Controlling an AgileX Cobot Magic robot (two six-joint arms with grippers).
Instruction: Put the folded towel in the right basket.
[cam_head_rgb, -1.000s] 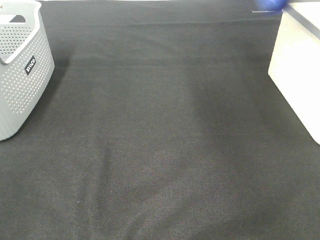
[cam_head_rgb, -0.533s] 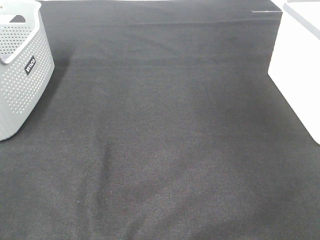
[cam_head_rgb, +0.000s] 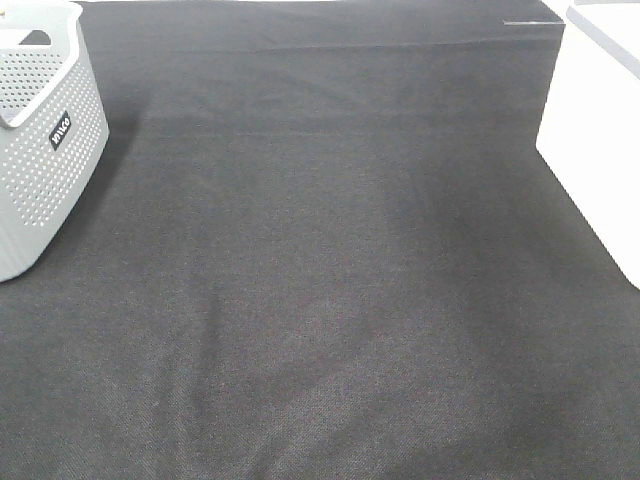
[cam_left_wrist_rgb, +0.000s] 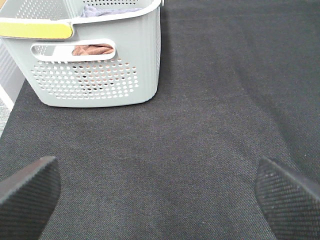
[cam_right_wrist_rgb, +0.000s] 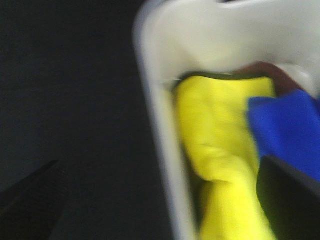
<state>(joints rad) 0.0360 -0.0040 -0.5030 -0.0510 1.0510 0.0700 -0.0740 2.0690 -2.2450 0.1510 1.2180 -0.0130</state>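
Blue folded towel (cam_right_wrist_rgb: 286, 127) lay just beyond one finger of the right gripper (cam_right_wrist_rgb: 155, 200), whose blurred jaws looked spread, pinching nothing. It rested beside a yellow cloth (cam_right_wrist_rgb: 215, 135) inside the white right basket (cam_right_wrist_rgb: 225, 35). Placement appeared done; only pulling away was left. The left gripper (cam_left_wrist_rgb: 160, 202) hovered spread over the black surface (cam_left_wrist_rgb: 210, 100).

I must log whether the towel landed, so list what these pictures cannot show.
- Exterior high: the white basket is cut off by the right edge, and its inside is out of view.
- Right wrist: motion blur. It is unclear whether the blue towel lies free on the yellow towel or touches the right gripper.
- Left wrist: the grey basket wall hides most of the brownish cloth inside.
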